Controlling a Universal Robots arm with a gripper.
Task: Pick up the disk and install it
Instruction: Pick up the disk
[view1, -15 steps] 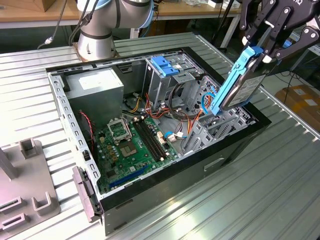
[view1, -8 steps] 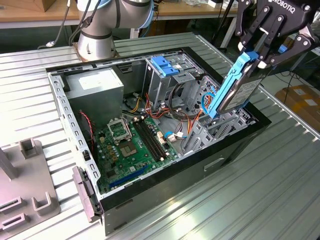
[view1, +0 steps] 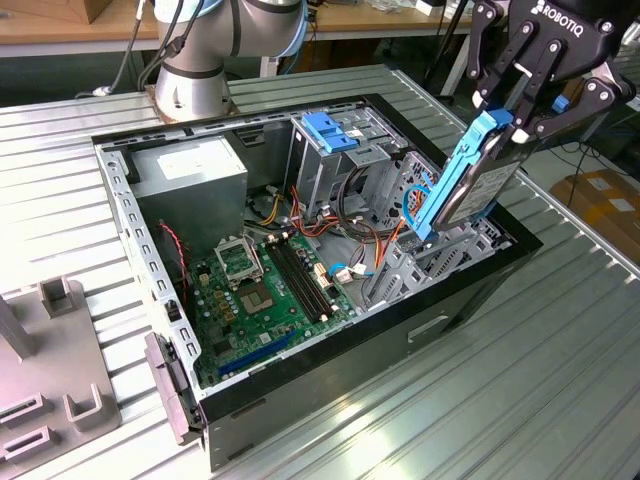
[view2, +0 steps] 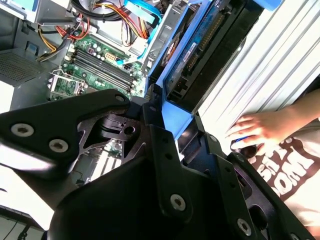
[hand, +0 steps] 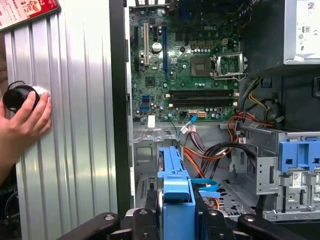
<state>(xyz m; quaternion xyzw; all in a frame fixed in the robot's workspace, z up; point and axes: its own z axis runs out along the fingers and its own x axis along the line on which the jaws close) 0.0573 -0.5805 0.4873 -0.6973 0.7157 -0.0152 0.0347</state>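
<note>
The disk (view1: 482, 185), a grey metal drive in a light-blue carrier rail, hangs tilted over the end of the open computer case (view1: 440, 320) at the exterior view's right. My gripper (view1: 505, 115) is shut on its upper end, with black fingers on both sides of the blue rail. The disk's lower end dips into the grey metal bay (view1: 425, 255) inside the case. In the first wrist view the blue carrier (hand: 175, 192) runs out from between my fingers (hand: 140, 217) toward the case. In the second wrist view the disk (view2: 197, 47) extends beyond the gripper (view2: 167, 112).
The case holds a green motherboard (view1: 260, 285), a grey power supply (view1: 190, 170), cables and a drive cage with a blue latch (view1: 328, 130). A person's hand (hand: 25, 120) rests on a black knob on the ribbed metal table beside the case. A grey fixture (view1: 50, 370) sits at the exterior view's left.
</note>
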